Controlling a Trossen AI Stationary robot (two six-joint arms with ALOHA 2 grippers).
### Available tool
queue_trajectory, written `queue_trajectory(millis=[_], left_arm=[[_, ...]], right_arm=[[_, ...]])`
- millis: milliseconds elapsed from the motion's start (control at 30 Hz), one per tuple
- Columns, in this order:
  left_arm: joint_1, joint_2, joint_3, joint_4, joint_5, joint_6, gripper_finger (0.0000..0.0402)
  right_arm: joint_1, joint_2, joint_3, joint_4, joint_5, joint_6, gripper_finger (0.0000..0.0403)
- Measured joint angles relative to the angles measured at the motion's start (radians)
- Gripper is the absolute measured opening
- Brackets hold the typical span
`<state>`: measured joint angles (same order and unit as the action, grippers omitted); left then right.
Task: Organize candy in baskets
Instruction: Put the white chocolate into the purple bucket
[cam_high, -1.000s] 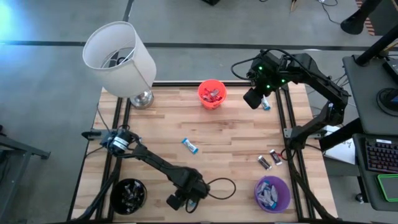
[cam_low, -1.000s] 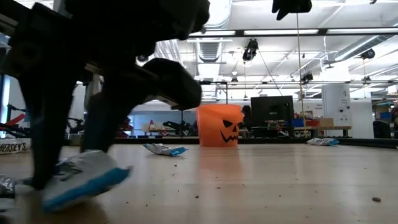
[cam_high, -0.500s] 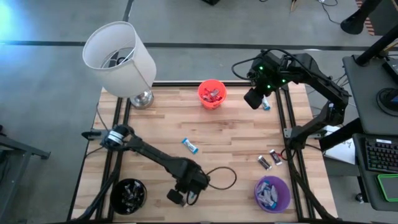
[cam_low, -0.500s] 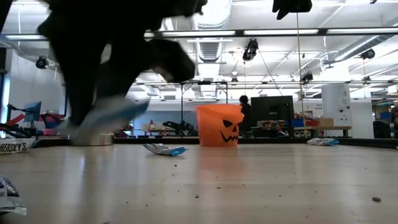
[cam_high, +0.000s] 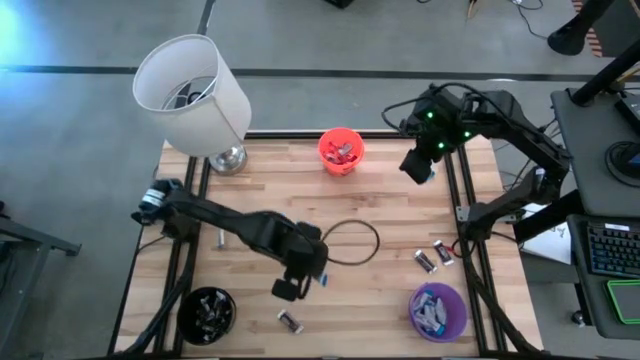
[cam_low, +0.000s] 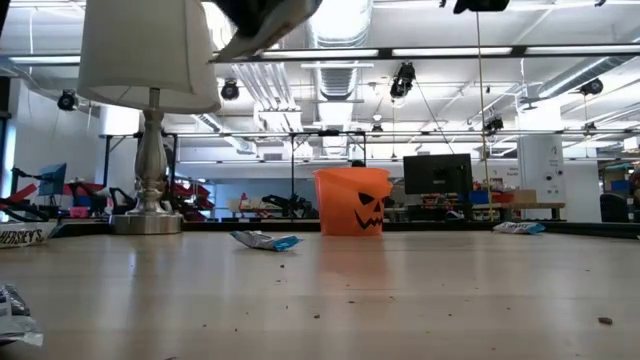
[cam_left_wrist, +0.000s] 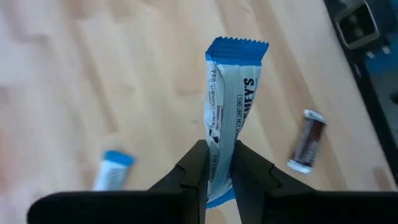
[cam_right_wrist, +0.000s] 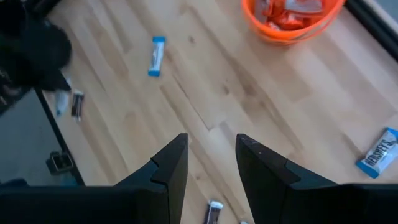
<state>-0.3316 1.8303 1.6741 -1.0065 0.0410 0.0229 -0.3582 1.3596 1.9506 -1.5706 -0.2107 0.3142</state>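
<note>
The left tool (cam_left_wrist: 219, 163) is pinched narrow on the lower end of a white-and-blue wrapped candy bar (cam_left_wrist: 227, 112), lifting it clear of the pale wooden bench (cam_high: 380, 200) for carrying, probably to the purple round basket (cam_high: 437, 310), which holds similar wrappers. The right tool (cam_right_wrist: 211, 155) hangs partly open and empty near the orange-red basket (cam_high: 340, 150), waiting.
</note>
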Motion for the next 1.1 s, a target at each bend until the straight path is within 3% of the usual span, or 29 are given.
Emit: queue_trajectory(millis=[167,367,567,700,867,1100], left_arm=[[0.012,-0.083,0.000,0.000,-0.100,-0.014,0.0038],[0.019,-0.165,0.000,-0.009,-0.214,-0.015,0.0038],[0.034,-0.216,0.000,-0.006,-0.400,-0.014,0.0038],[0.058,-0.235,0.000,-0.006,-0.418,-0.015,0.0038],[0.080,-0.238,0.000,-0.006,-0.419,-0.006,0.0038],[0.090,-0.239,0.000,-0.004,-0.426,0.036,0.0038]], right_arm=[[0.056,0.000,-0.072,0.001,0.003,-0.012,0.0129],[0.116,0.009,-0.181,0.030,0.005,-0.011,0.0164],[0.189,0.009,-0.248,0.230,-0.031,0.029,0.0189],[0.275,0.013,-0.282,0.456,-0.108,0.026,0.0188],[0.370,0.031,-0.318,0.686,-0.101,0.025,0.0180],[0.420,0.094,-0.344,0.803,0.102,0.028,0.0169]])
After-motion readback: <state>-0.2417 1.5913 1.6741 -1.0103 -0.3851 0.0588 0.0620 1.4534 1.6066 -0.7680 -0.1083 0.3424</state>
